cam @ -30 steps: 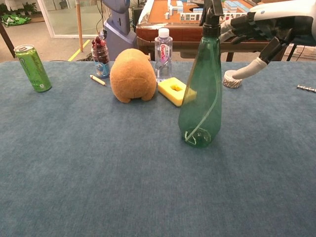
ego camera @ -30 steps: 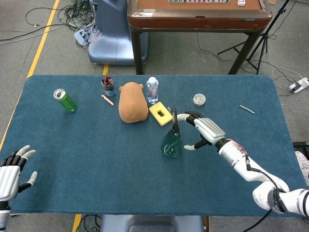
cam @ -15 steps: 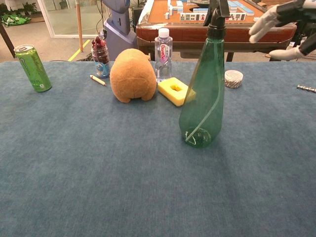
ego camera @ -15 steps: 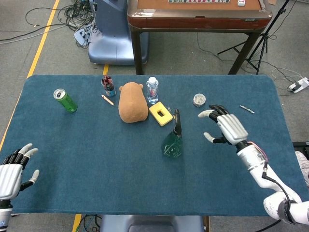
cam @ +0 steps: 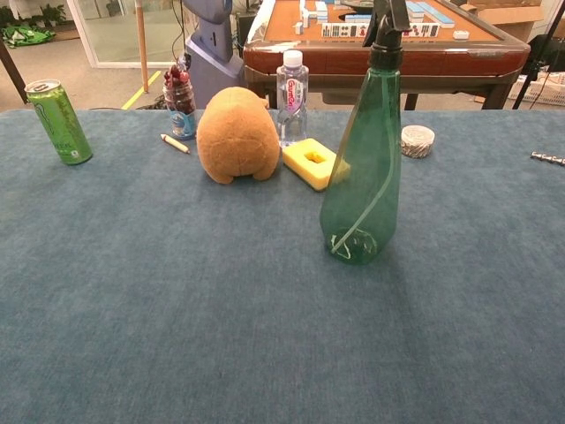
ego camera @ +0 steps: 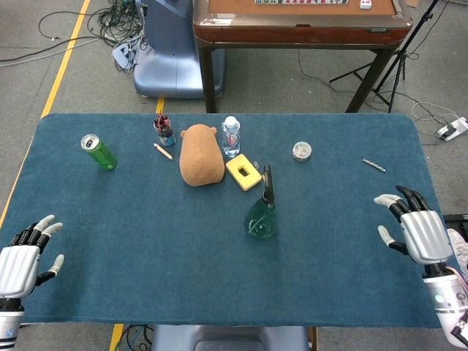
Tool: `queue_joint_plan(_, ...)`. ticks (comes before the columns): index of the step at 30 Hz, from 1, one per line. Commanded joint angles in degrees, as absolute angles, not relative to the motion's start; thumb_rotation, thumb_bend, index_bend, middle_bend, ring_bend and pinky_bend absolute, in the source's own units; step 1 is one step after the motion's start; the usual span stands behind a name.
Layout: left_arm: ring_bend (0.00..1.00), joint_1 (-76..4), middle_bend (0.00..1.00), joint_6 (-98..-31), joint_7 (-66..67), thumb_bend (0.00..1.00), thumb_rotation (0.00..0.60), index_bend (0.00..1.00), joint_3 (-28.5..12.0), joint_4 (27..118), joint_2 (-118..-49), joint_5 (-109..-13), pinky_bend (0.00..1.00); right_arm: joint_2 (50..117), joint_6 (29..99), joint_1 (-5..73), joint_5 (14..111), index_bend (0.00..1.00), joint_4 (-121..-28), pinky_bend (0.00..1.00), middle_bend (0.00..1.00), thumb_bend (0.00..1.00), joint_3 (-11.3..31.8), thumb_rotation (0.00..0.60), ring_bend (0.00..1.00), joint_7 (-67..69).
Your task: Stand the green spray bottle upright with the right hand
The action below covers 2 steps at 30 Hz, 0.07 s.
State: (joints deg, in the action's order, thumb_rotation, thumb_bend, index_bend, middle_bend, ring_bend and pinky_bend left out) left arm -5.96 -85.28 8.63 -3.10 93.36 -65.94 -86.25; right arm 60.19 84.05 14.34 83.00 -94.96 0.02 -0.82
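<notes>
The green spray bottle (ego camera: 261, 212) (cam: 365, 168) stands upright on its base near the middle of the blue table, black nozzle on top, with nothing touching it. My right hand (ego camera: 414, 230) hovers open at the table's right front edge, far from the bottle, fingers apart and empty. My left hand (ego camera: 20, 256) is open at the left front corner, also empty. Neither hand shows in the chest view.
Behind the bottle lie a yellow block (ego camera: 243, 172), a small water bottle (ego camera: 231, 136), a brown plush bear (ego camera: 200, 154), a berry jar (ego camera: 164, 130), a pen (ego camera: 163, 151) and a green can (ego camera: 99, 153). A small round tin (ego camera: 301, 151) and a metal bit (ego camera: 374, 164) lie to the right.
My right hand let go of the bottle's neck and pulled back right and toward the front edge, leaving the chest view. The bottle stays standing. The left hand barely moved.
</notes>
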Motion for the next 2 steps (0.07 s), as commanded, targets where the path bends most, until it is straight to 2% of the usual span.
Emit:
queue_joint_plan(1, 0.16, -6.1, 0.14, -85.1, 8.9, 0.36, 0.6, 0.22, -3.1, 93.3, -66.3, -86.3, 0.21, 59.8, 87.0, 10.9, 83.5, 0.3, -94.1, 0.19, 0.3, 0.36, -1.4, 0.6, 0.11, -0.9)
queue_joint_plan(2, 0.16, -6.2, 0.14, -85.1, 9.0, 0.36, 0.6, 0.22, -3.1, 93.3, -66.3, -86.3, 0.21, 59.8, 87.6, 10.1, 83.6, 0.3, -94.1, 0.19, 0.3, 0.36, -1.6, 0.6, 0.11, -0.5)
